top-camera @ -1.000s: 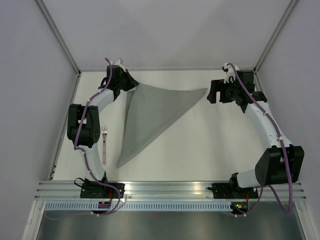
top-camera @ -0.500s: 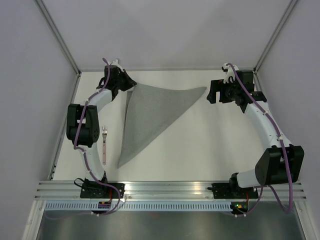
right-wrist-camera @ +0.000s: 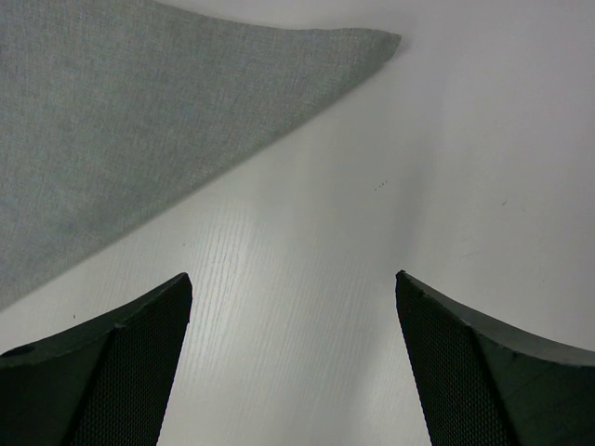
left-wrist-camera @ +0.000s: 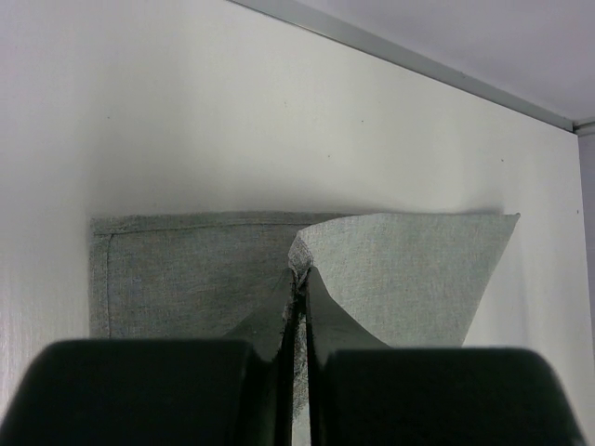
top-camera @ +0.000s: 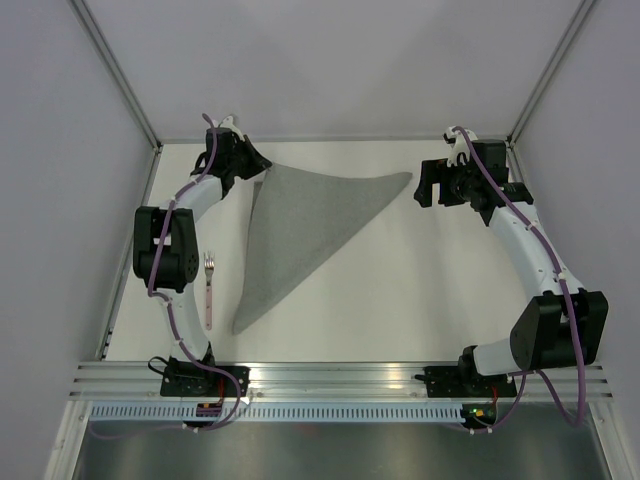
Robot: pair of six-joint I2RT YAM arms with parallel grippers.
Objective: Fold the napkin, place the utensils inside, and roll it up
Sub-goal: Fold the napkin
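Note:
The grey napkin (top-camera: 300, 230) lies folded into a triangle in the middle of the table, one point at the back left, one at the back right, one near the front. My left gripper (top-camera: 258, 170) is shut on the napkin's back-left corner; the left wrist view shows the cloth (left-wrist-camera: 400, 269) pinched between the closed jaws (left-wrist-camera: 300, 279). My right gripper (top-camera: 425, 185) is open and empty, just right of the napkin's right tip (right-wrist-camera: 372, 39). A fork with a pale pink handle (top-camera: 208, 290) lies left of the napkin. Any other utensil is out of view.
The left arm's elbow (top-camera: 160, 245) hangs close to the fork. Metal frame rails run along the table's left edge (top-camera: 130, 250) and the back edge (top-camera: 330, 140). The white enclosure walls stand close behind.
My left gripper has moved slightly left and back, dragging the napkin's corner with it; the whole napkin has shifted a little left. The right arm has not moved.

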